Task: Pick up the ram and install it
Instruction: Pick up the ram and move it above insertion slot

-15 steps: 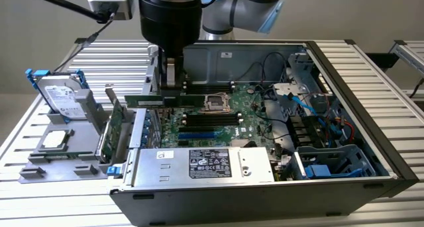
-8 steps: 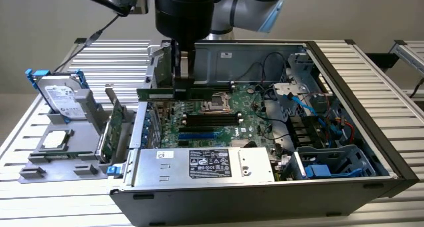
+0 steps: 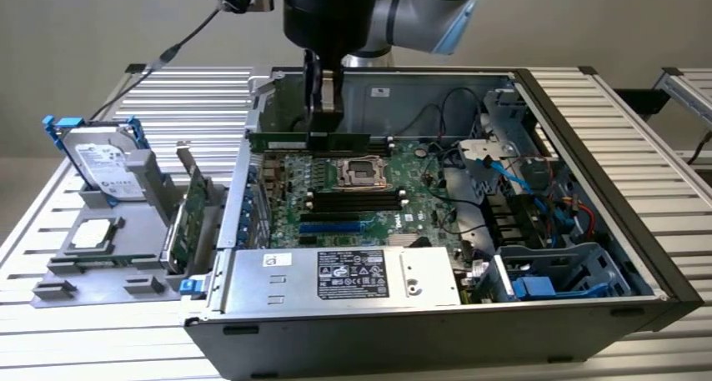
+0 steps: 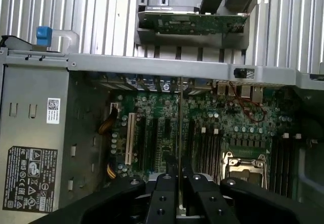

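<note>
**One ram (image 3: 278,139) stick, clamped in my claw (image 3: 323,132) over the open case (image 3: 445,343)**

All of this sits on a table (image 3: 189,89) of ribbed aluminium slats, with a plain pale wall (image 3: 89,22) behind it. On the exterior view's left of the case stands a grey holder (image 3: 100,281). It carries a silver hard drive (image 3: 106,160) with blue rails, propped upright. Nearer the case, a green expansion card (image 3: 195,206) stands on edge in the same holder.

Inside the case, along its near wall, lies the silver power supply (image 3: 345,274). Beyond that the green motherboard (image 3: 333,210) lies flat, with black memory slots (image 3: 356,199) and the processor socket (image 3: 364,172) just behind them.

My claw hangs over the far part of the case, clenched on the ram. The stick is level and held on its long edge above the board, behind the socket and clear of the slots. In the wrist view my fingers (image 4: 163,193) pinch it, and the ram (image 4: 180,133) shows edge-on as a thin line running out over the board.

Toward the exterior view's right, the case holds loose blue and black cables (image 3: 523,177) and a blue drive cage (image 3: 556,273). Past the case, at that edge, the corner of a second slatted table (image 3: 684,89) shows.
</note>
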Robot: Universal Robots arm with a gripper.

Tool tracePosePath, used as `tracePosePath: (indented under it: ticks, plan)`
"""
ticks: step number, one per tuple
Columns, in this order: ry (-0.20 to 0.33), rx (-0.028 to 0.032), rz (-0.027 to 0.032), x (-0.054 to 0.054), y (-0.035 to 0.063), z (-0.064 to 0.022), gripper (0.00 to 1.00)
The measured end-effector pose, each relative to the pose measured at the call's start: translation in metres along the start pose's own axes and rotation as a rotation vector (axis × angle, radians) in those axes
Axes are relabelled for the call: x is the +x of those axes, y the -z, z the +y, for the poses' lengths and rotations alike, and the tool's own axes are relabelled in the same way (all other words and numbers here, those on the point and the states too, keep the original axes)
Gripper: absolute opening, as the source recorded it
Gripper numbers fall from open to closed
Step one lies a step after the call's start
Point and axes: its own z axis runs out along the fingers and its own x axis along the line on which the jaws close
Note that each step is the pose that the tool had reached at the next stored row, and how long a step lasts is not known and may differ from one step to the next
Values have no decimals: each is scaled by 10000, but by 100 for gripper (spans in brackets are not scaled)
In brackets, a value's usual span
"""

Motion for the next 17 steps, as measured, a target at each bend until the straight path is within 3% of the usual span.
tracePosePath:
  ticks: [4,8,13,17]
  plan:
    - [1,0,-7,-18,19,-166,14]
    - [6,14,-52,-19,39,-336,14]
    - [4,136,-61,-57,37,-493,14]
    - [4,167,-59,-123,20,-604,14]
